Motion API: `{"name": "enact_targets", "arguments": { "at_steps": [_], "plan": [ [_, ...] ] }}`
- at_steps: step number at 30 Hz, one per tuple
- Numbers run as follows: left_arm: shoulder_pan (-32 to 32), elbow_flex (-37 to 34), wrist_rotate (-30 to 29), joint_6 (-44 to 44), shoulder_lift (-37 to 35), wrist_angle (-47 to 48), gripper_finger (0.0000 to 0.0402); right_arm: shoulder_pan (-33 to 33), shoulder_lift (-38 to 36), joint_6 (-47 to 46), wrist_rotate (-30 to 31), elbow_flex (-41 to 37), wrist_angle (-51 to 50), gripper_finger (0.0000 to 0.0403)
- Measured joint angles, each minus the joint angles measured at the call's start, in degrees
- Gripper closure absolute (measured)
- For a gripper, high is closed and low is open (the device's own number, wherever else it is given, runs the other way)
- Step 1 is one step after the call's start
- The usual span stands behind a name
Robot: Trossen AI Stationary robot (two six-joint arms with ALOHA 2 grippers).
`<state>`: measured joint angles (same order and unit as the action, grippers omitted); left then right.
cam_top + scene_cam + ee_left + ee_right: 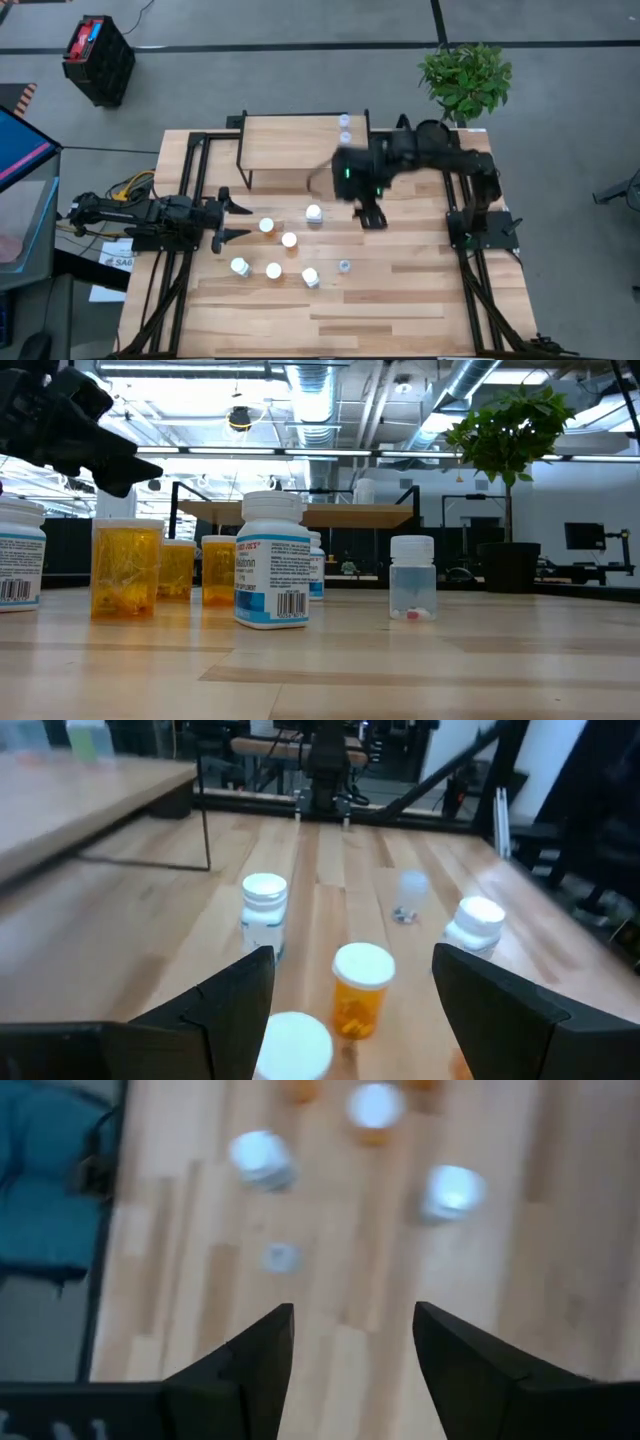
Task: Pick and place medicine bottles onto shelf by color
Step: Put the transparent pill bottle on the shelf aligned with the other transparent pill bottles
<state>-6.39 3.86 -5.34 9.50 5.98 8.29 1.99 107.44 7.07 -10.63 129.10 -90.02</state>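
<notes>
Clear bluish bottle [344, 266] stands alone on the tabletop [400, 300], upright, white cap on, something small and reddish at its bottom in the low view [412, 591]. It lies ahead of the right gripper [371, 218] and apart from it; in the right wrist view it shows beyond the fingertips, off to one side of the gap between them [281, 1257]. Nothing is between those jaws.

Right gripper: jaws spread, empty, held above the table just off the front edge of the shelf [290, 150]. Two small clear bottles [345, 128] already stand on the shelf top near its right end.

Judgement on handling: bottle is small, rigid plastic, nearly empty, so very light and easy to tip. Smooth round wall will be slippery; a pinch off the axis would squirt it sideways. Best hold is across the body below the cap, jaws centred on the cylinder, closing gently. The cap is narrower and a poorer hold.

Other bottles on the table: white bottle [314, 214] nearest the right gripper; two orange bottles [289, 240] and [267, 226]; a front row of white-capped bottles [273, 270], whose colours I cannot tell from above. The low view shows orange [126, 567] and white labelled [273, 560] ones standing upright.

Left gripper [226, 220]: jaws spread wide, empty, waiting at the table's left side; an orange bottle [360, 988] stands just ahead of the gap between its jaws, not touched.
</notes>
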Motion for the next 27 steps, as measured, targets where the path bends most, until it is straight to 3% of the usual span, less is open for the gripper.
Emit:
{"name": "enact_targets", "arguments": {
  "at_steps": [6, 15, 21, 27],
  "plan": [
    [0.0, 0.0, 0.0, 10.8, 0.0, 0.0, 0.014, 8.5, 0.1, -3.1, 4.3, 0.0, 2.1, 0.0177],
    [0.0, 0.0, 0.0, 11.1, 0.0, 0.0, 0.014, 16.9, 0.2, -16.0, 16.8, 0.0, 4.4, 0.0177],
    [0.0, 0.0, 0.0, 7.6, 0.0, 0.0, 0.014, 18.3, 1.4, -21.0, 27.3, 0.1, 6.3, 0.0177],
    [0.0, 0.0, -0.5, 7.5, 0.0, 0.0, 0.014, 15.5, 2.8, -20.3, 28.6, 0.1, 7.1, 0.0177]
  ]
}}
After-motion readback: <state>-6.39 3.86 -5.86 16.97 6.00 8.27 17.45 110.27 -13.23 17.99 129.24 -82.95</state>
